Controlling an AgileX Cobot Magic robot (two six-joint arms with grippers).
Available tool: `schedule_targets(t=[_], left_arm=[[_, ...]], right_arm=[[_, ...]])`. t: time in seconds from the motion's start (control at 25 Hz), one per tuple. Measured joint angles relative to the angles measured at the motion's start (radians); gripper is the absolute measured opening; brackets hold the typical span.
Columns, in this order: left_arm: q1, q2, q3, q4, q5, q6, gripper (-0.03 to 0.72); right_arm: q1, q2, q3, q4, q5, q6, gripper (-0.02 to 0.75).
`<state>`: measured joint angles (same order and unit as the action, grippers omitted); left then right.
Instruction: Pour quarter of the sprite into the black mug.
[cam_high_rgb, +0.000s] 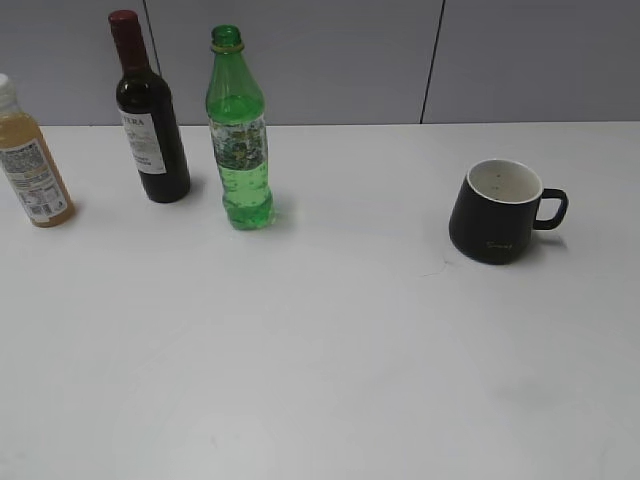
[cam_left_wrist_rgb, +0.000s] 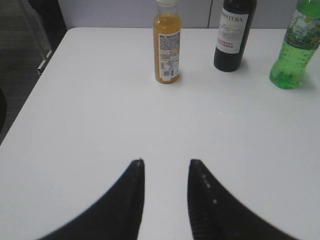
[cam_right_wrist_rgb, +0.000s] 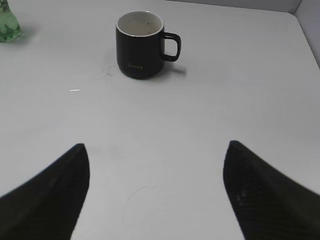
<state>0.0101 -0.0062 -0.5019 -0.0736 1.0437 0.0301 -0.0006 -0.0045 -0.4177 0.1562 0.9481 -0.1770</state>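
Observation:
The sprite (cam_high_rgb: 239, 130), a tall green bottle with a mottled label and no cap, stands upright at the back left of the white table; it also shows in the left wrist view (cam_left_wrist_rgb: 295, 50) and its base in the right wrist view (cam_right_wrist_rgb: 7, 22). The black mug (cam_high_rgb: 497, 212), white inside, stands at the right with its handle pointing right; it also shows in the right wrist view (cam_right_wrist_rgb: 141, 45). My left gripper (cam_left_wrist_rgb: 166, 162) is open and empty, well short of the bottles. My right gripper (cam_right_wrist_rgb: 155, 147) is wide open and empty, well short of the mug. Neither gripper shows in the exterior view.
A dark wine bottle (cam_high_rgb: 147, 115) with a red top stands left of the sprite. An orange juice bottle (cam_high_rgb: 30, 160) stands at the far left. The table's left edge (cam_left_wrist_rgb: 37, 75) and far right corner (cam_right_wrist_rgb: 295, 15) are in view.

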Motion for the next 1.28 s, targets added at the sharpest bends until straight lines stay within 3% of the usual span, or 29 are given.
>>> schedule_targets(t=[0.44,0.76,1.28], left_arm=[[0.0,0.0,0.0,0.0,0.0,0.0,0.235],[0.0,0.0,0.0,0.0,0.0,0.0,0.235],[0.0,0.0,0.0,0.0,0.0,0.0,0.235]], right_arm=[[0.0,0.006,-0.01,-0.006,-0.031,-0.011,0.66],[0.0,0.144,-0.019,-0.009,-0.282,-0.029,0.66],[0.001,0.656,0.027,0.025,-0.907,-0.045,0.636]])
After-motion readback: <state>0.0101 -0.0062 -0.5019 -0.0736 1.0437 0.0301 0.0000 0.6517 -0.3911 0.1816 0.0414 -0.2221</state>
